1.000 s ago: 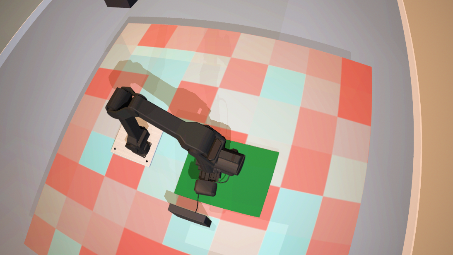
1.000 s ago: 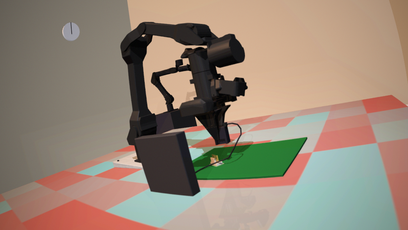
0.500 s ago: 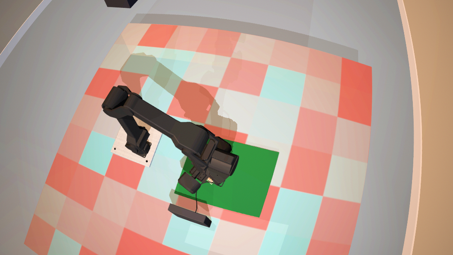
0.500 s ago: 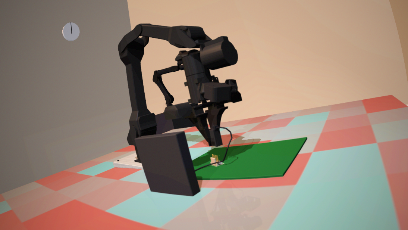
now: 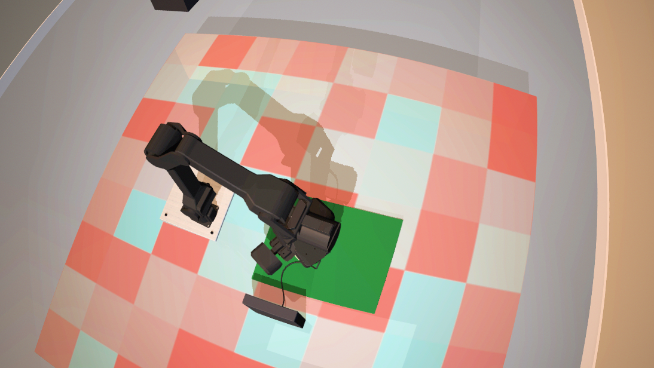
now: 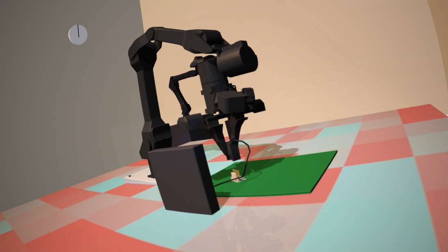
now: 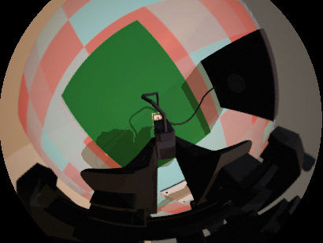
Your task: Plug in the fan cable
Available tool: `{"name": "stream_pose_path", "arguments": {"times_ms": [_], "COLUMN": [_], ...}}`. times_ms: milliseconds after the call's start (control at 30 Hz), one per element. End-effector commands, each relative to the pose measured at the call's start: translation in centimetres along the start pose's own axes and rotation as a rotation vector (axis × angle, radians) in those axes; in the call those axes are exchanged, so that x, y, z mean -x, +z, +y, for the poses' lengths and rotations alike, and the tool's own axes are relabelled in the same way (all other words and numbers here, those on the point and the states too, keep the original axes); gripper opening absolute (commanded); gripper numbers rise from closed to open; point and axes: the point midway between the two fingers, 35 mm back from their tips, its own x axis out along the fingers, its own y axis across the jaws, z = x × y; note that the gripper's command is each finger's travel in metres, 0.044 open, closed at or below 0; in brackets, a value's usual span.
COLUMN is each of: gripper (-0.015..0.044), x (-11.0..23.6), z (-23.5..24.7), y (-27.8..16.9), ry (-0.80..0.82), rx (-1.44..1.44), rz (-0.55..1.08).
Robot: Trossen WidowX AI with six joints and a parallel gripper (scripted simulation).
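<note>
A green board [image 5: 366, 264] [image 6: 282, 175] [image 7: 116, 76] lies flat on the checkered floor. The four-pin fan header [image 6: 237, 179] [image 7: 157, 117], white with gold pins, stands near the board's left end. My gripper [image 6: 233, 154] [image 7: 162, 138] points down and is shut on the dark plug [image 6: 234, 152] [image 7: 164, 133]. The plug hangs a short way above the header and does not touch it. The thin black cable [image 5: 283, 278] [image 6: 247, 153] [image 7: 194, 109] loops from the plug down over the board to the fan [image 5: 273, 309] [image 6: 183, 178] [image 7: 243, 77], a dark flat box standing on edge beside the board.
The arm's base sits on a white plate [image 5: 169, 208] [image 6: 137, 178] to the left of the board. A dark block [image 5: 173, 4] stands at the far edge of the floor. A grey round disc [image 6: 77, 34] hangs on the wall.
</note>
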Motion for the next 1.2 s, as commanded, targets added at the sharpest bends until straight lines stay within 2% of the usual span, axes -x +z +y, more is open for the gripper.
{"name": "stream_pose_path", "arguments": {"times_ms": [0, 400, 600, 1167], "gripper": [0.0000, 0.0000, 0.0000, 0.0000], "x": [0.1, 0.1, -2.1, -2.1], "z": [0.0, 0.1, 0.1, 0.1], "y": [-0.2, -0.4, -0.4, -0.4], "ry": [0.004, 0.004, 0.004, 0.004], "rx": [-0.012, -0.007, -0.005, 0.000], "rz": [-0.002, -0.001, -0.001, -0.001]}}
